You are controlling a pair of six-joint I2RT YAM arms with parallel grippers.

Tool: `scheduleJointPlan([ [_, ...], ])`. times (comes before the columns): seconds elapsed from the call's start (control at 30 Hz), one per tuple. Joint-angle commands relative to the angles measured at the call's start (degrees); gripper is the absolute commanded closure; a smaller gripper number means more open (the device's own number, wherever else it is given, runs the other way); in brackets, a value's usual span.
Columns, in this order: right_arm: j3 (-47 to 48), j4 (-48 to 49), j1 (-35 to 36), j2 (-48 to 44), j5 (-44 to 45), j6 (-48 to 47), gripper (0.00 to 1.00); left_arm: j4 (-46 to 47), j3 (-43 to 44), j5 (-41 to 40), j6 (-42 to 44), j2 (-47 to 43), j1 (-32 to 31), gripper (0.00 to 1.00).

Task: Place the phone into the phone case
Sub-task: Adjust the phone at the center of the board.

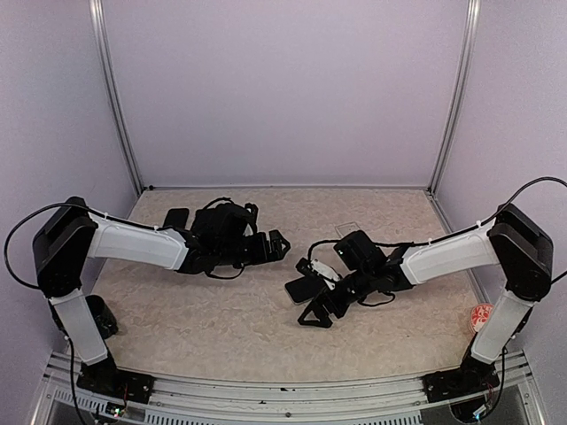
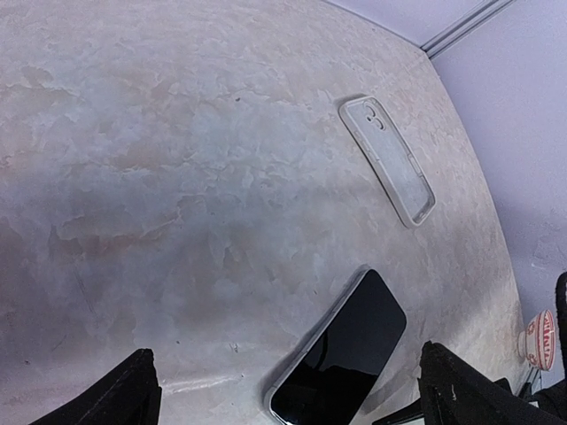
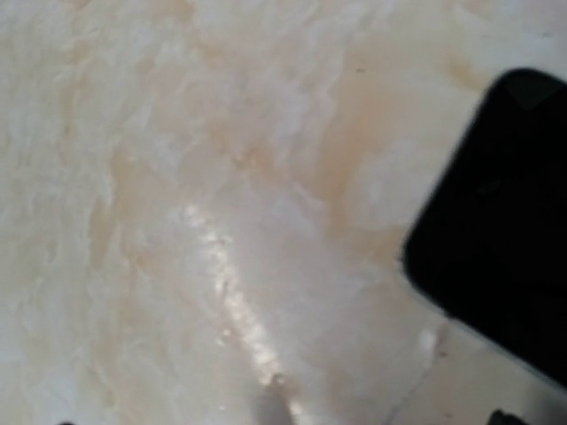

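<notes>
The black phone [image 1: 304, 288] lies flat on the table, its screen up and a pale rim along its edge. The phone case [image 2: 387, 159], a thin clear shell, lies empty beyond it and shows faintly in the top view [image 1: 347, 231]. My left gripper [image 1: 276, 245] is open and hovers left of the phone; in the left wrist view the phone [image 2: 341, 354] lies between its spread fingers [image 2: 133, 390]. My right gripper [image 1: 317, 310] is low over the table just in front of the phone, and looks open and empty. In the right wrist view the phone [image 3: 505, 221] fills the right edge.
A small red and white object [image 1: 481, 316] sits at the table's right edge by the right arm. A dark object [image 1: 102, 314] lies near the left arm's base. Purple walls close the table on three sides.
</notes>
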Motion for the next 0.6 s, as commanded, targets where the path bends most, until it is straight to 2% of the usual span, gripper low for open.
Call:
scheduleJointPlan([
  [0.0,1.9,-0.7,1.3,1.6,-0.6,-1.4,0.0,1.4,-0.7,0.6,0.2,-2.1,0.5,0.01],
  [0.57,5.7,1.8,2.1,7.4,6.8,0.9,0.0,3.6,-2.8,1.4,-1.0,-1.7,0.5,0.01],
])
